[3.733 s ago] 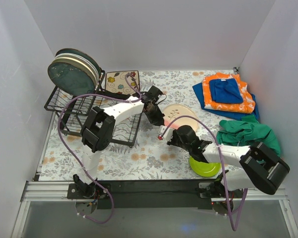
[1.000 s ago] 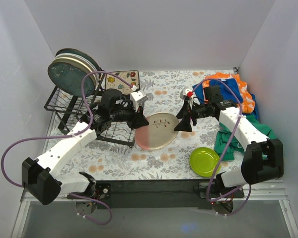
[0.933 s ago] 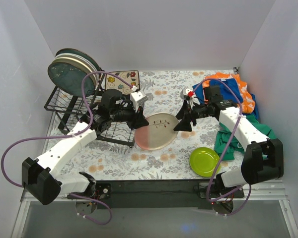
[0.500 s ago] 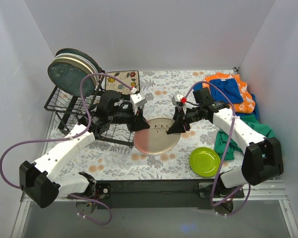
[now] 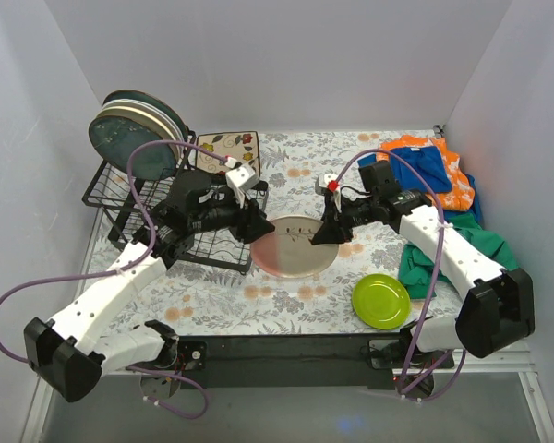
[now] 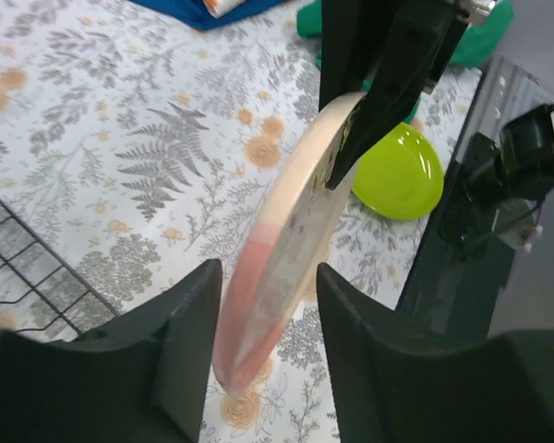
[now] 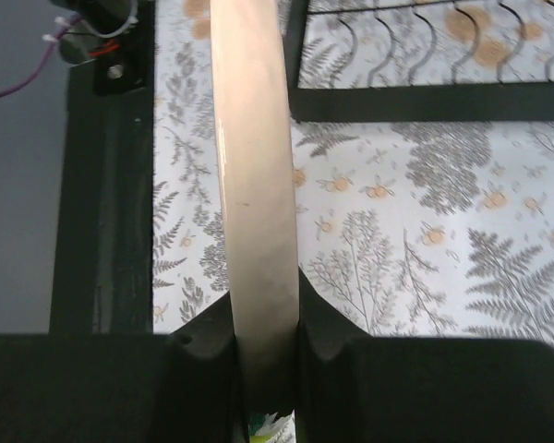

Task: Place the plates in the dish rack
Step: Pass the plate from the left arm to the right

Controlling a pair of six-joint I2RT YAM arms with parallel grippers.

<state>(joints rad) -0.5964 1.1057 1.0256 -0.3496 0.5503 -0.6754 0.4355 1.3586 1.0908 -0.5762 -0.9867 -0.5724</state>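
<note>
The pink-cream plate (image 5: pixel 294 249) with a leaf sprig is held off the table, tilted, between my two grippers. My right gripper (image 5: pixel 324 232) is shut on its right rim; the right wrist view shows the rim (image 7: pixel 252 185) edge-on, pinched between the fingers (image 7: pixel 263 318). My left gripper (image 5: pixel 258 232) is open and straddles the plate's left rim (image 6: pixel 291 240), with gaps on both sides (image 6: pixel 268 281). The black wire dish rack (image 5: pixel 129 219) stands at the left, with several plates (image 5: pixel 137 136) upright at its back. The lime green plate (image 5: pixel 380 301) lies on the table near the front right.
A floral mat (image 5: pixel 226 152) lies behind the rack's right end. Orange and blue cloths (image 5: pixel 423 171) and a green cloth (image 5: pixel 462 247) lie at the right. The rack's front frame (image 7: pixel 425 101) is ahead of the right gripper. A black rail (image 5: pixel 286 349) runs along the front.
The plate has left the table in my right gripper. Over the last second it has tipped flatter and shifted slightly right, and my left gripper has come round its left rim.
</note>
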